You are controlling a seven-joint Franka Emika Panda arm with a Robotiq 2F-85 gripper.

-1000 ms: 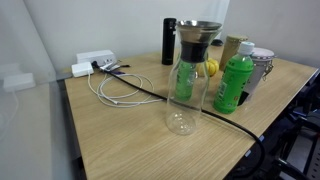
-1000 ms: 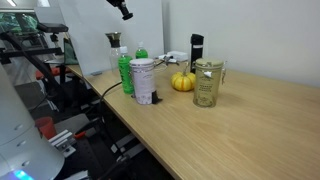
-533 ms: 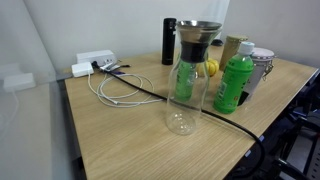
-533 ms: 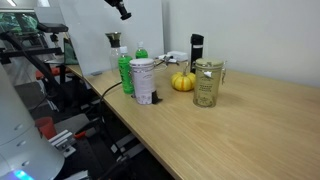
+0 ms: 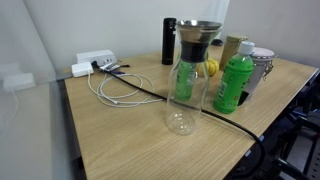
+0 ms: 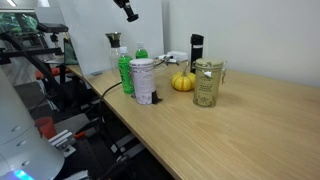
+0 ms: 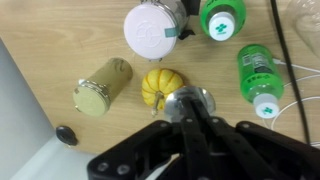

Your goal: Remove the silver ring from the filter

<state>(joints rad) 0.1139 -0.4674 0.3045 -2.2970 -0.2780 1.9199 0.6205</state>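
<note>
fingers [image 7: 197,138] closed on a round silver object, gripper [image 6: 128,12] high above the table [image 6: 250,125], silver ring [image 5: 198,24] on filter [image 5: 196,38] atop carafe [image 5: 184,100]

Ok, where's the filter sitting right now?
In an exterior view the filter sits on top of the glass carafe, near the table's middle, with the black flask just behind it and the green bottle beside it.

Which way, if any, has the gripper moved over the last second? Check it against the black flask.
Yes. In an exterior view the gripper has shifted a little to the right in the picture, toward the black flask.
</note>
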